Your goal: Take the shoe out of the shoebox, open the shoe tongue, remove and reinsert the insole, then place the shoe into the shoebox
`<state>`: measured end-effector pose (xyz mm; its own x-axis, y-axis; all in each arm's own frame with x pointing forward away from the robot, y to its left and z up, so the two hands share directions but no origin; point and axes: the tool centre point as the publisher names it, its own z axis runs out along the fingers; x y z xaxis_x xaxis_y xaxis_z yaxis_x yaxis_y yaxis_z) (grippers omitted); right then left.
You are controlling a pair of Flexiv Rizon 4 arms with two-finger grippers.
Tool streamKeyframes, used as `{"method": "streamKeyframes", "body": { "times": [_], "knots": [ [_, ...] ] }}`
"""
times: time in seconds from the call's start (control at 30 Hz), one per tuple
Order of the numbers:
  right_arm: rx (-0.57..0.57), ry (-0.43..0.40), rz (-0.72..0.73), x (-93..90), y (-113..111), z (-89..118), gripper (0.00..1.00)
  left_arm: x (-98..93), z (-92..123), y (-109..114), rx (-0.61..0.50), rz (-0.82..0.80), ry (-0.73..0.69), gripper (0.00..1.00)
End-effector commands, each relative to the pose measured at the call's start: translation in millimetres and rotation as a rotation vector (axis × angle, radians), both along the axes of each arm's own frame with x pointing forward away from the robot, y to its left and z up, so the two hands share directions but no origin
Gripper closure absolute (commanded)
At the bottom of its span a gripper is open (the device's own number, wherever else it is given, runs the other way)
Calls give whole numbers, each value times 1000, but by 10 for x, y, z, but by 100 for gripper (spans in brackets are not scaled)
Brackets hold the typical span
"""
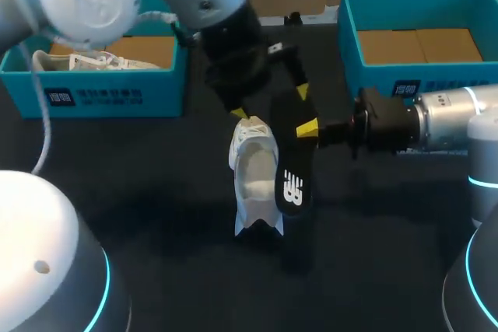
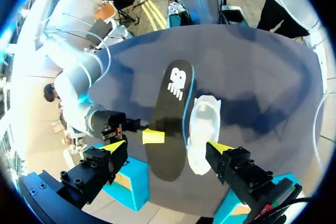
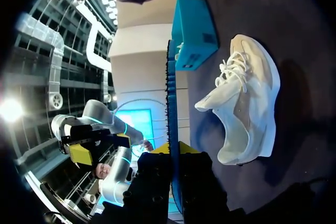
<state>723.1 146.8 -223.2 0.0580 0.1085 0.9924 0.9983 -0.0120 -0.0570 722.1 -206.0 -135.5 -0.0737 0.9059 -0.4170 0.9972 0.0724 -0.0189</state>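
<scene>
White lace-up sneaker (image 1: 255, 180) is out of its box, on the black table (image 1: 156, 192) at frame centre. Black foam insole (image 1: 292, 169) is out too, just beside it, with the right gripper (image 3: 176, 149) clamped on its edge. Left gripper (image 2: 168, 147) hangs above both, jaws apart, empty. Remaining, I'd say: reinsert insole, then box the shoe; teal shoebox (image 1: 350, 36) at upper right shows bare floor.

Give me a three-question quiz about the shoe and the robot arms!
1. True or false: the white shoe beside the black insole is inside a box.
2. Which arm's tool grips the insole? A) left B) right C) neither
3. Fill in: the left tool, above the shoe, is ____ (open/shut).
Key: 1 false, it sits on the table; 2 B, the right tool; 3 open.
</scene>
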Motion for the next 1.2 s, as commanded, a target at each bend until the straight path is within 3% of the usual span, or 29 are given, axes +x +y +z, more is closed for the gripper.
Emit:
{"method": "streamKeyframes", "body": {
  "times": [0.03, 0.57, 1.2],
  "knots": [
    [-6, 0, -5, -28, -4, 18, 100, -51, -121, 305, -296, 10, -32, 0],
    [-11, 4, -12, -40, -27, 34, 100, -67, -195, 600, -633, 33, -22, 0],
    [-14, 6, -10, -47, -55, 50, 100, -103, -213, 663, -797, -1, -36, 0]
  ]
}}
